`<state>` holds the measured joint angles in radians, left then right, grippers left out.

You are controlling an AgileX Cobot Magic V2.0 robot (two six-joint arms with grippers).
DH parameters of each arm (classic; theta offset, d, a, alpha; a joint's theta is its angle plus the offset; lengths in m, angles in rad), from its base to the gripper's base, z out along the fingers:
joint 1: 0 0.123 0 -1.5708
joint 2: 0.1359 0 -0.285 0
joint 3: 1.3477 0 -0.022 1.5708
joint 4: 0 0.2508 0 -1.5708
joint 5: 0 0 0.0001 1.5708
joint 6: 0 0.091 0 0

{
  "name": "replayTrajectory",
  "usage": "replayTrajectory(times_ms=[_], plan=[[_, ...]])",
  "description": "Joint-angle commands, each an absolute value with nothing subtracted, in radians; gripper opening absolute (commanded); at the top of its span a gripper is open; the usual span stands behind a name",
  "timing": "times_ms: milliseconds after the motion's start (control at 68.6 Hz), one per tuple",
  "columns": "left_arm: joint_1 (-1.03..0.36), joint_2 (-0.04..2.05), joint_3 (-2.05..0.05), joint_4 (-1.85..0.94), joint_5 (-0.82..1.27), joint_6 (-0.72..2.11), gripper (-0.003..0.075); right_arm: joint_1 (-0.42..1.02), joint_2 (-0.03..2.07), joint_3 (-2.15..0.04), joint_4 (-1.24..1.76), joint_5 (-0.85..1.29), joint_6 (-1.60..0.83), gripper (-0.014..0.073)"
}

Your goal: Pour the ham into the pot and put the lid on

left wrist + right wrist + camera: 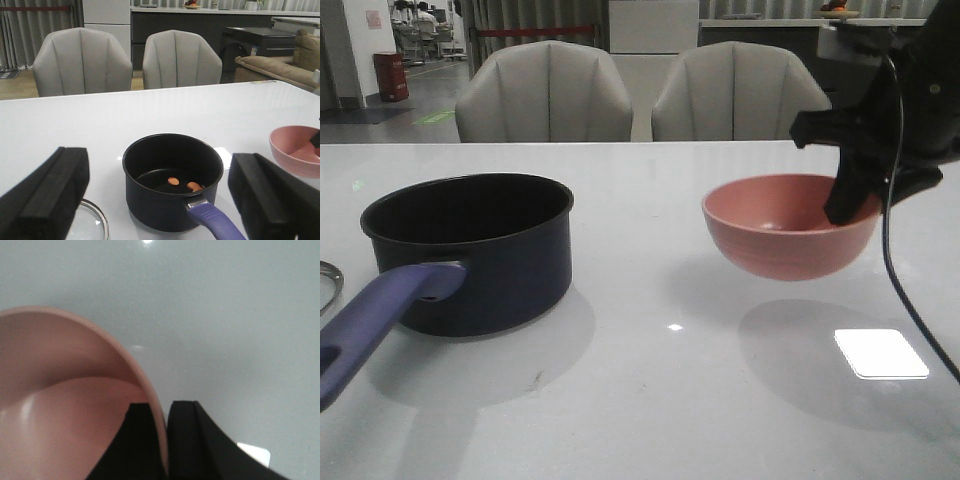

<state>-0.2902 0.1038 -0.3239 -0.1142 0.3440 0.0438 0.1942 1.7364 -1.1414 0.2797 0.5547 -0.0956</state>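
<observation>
While the right gripper (850, 205) pinches the rim of the pink bowl (790, 228) — one finger inside, one outside — the bowl hangs clear of the white table (670, 400), its shadow beneath it. Two ham slices (183, 183) lie on the black bottom of the pot (172, 182), which stands on the table well apart from the bowl. Beside the pot's handle (215, 222), the glass lid (92, 222) lies flat. Nearby the left gripper (160, 200) hangs above — fingers spread wide, holding nothing.

Two pale padded chairs (545, 92) face my white table (670, 400); sofa (280, 67) far right, grey curtains (35, 22) behind.
</observation>
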Motion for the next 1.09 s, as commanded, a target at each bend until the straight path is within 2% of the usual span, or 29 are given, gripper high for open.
replayTrajectory(times_ms=[0,160,262,452,554,744,1079], plan=[[-0.297,0.125,-0.35,-0.12,0.261,0.033,0.0606,0.183,1.727,-1.16,0.303,0.531,-0.108,0.0134],[-0.297,0.125,-0.35,-0.12,0.261,0.033,0.0606,0.184,1.787,-1.16,0.306,0.532,-0.108,0.0136],[-0.297,0.125,-0.35,-0.12,0.261,0.033,0.0606,0.184,1.814,-1.16,0.306,0.537,-0.108,0.0169],[-0.297,0.125,-0.35,-0.12,0.261,0.033,0.0606,0.184,1.802,-1.175,0.276,0.546,-0.108,0.0397],[-0.297,0.125,-0.35,-0.12,0.261,0.033,0.0606,0.184,1.75,-1.174,0.233,0.544,-0.109,0.0468],[-0.297,0.125,-0.35,-0.12,0.261,0.033,0.0606,0.184,1.58,-1.141,0.173,0.513,-0.111,0.0472],[-0.297,0.125,-0.35,-0.12,0.261,0.033,0.0606,0.189,1.168,-0.837,0.17,0.298,-0.111,0.0472]])
